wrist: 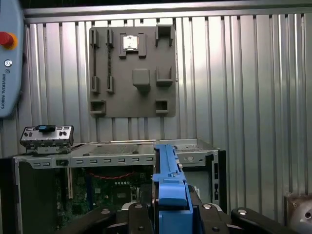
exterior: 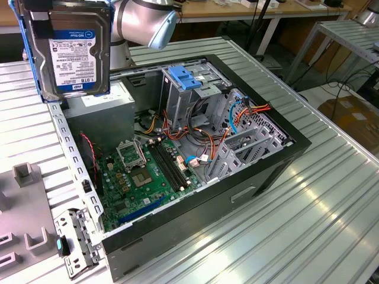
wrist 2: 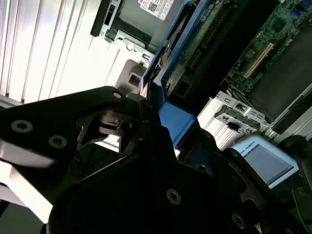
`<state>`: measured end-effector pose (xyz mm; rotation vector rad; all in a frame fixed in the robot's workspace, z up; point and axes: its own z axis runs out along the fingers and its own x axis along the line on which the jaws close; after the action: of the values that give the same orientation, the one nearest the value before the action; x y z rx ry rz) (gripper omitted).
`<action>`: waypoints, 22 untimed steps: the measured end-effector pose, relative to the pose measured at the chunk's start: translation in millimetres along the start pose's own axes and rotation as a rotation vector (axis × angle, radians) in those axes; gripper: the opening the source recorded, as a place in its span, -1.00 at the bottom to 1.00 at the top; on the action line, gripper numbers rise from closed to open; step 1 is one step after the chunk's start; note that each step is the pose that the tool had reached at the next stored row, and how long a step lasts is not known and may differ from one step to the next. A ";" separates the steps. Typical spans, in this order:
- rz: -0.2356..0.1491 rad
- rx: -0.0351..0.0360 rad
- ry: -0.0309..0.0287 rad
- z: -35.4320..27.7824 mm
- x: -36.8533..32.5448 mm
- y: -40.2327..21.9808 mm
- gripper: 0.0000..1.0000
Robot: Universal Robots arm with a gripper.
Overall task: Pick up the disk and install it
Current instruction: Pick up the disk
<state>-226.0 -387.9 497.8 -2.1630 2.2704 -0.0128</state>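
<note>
The disk [exterior: 74, 50] hangs in the air, label facing the exterior camera, above the corner of the open computer case at the exterior view's left. It is silver-grey with a white-and-blue label and light blue carrier rails. In the first wrist view its blue rail [wrist: 168, 185] shows edge-on, clamped between the black fingers of my gripper [wrist: 170, 212], over the case's interior. The second wrist view shows the gripper [wrist 2: 153, 114] shut on the blue carrier [wrist 2: 178, 124], with the disk's underside running away from it.
The open black computer case [exterior: 284, 171] lies on a ribbed metal table [exterior: 331, 225]. Inside are a green motherboard [exterior: 148, 171], a metal drive cage with a blue bracket [exterior: 186, 80] and a grey power supply [exterior: 100, 112]. A grey fixture plate [wrist: 131, 73] lies beside the case.
</note>
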 end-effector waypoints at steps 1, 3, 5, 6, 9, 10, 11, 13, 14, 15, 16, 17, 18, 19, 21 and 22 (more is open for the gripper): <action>0.000 0.0001 0.0000 0.2 -0.7 -16.6 -0.25; 0.000 0.0000 0.0000 0.4 -1.9 -43.0 -0.25; 0.000 0.0001 0.0000 0.4 -1.6 -44.6 -0.25; 0.000 0.0001 -0.0001 0.5 -0.9 -45.9 -0.25; 0.000 0.0001 0.0000 0.5 -0.3 -47.3 -0.25; 0.000 0.0001 0.0005 0.5 -0.3 -47.6 -0.25; 0.000 0.0002 0.0012 0.5 -0.3 -47.6 -0.25; 0.000 0.0001 0.0012 0.5 -0.3 -47.6 -0.25; 0.000 0.0001 0.0012 0.5 -0.4 -47.8 -0.25; 0.000 0.0001 0.0013 0.5 -0.4 -48.2 -0.25; 0.000 0.0001 0.0013 0.5 -0.4 -48.7 -0.25; 0.000 0.0001 0.0013 0.5 -0.4 -49.5 -0.25; 0.000 0.0001 0.0013 0.5 -0.5 -50.1 -0.25; 0.000 0.0001 0.0013 0.5 -0.5 -50.9 -0.25; 0.000 0.0002 0.0012 0.6 -0.5 -52.5 -0.25; 0.000 0.0002 0.0012 0.6 -0.6 -53.4 -0.25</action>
<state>-172.6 -389.9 497.7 -2.1635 2.2710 -0.0143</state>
